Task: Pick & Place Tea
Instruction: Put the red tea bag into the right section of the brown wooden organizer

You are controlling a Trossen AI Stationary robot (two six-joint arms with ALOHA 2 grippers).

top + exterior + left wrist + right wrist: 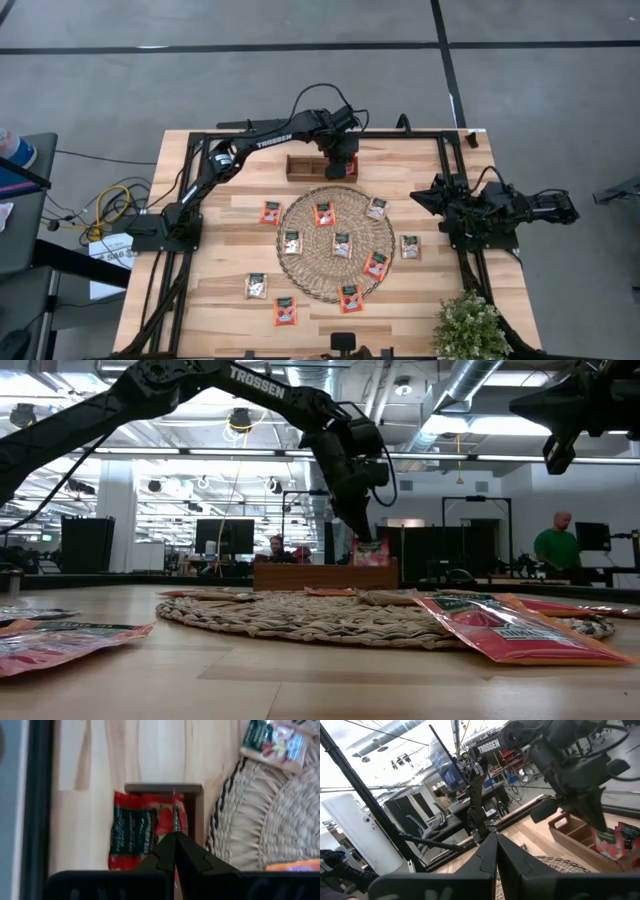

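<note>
Two dark arms showed from above: the left arm reached across the table's far side, its left gripper (341, 165) over the small brown wooden compartment tray (305, 166), while the right gripper (432, 197) waited folded at the table's right edge. Flat square tea packets (342, 244) lay on and around the round woven mat (335, 243).

Level with the table, the left gripper (364, 537) pointed steeply down, pinching a red-orange tea packet (370, 553) (upright on edge) at the tray (325, 574).

Left wrist camera: fingers (165, 851) pressed together on the packet (145, 827), inside the tray's end compartment (195, 802).

Right wrist camera: right fingers (487, 856) met at their tips, holding nothing.
</note>
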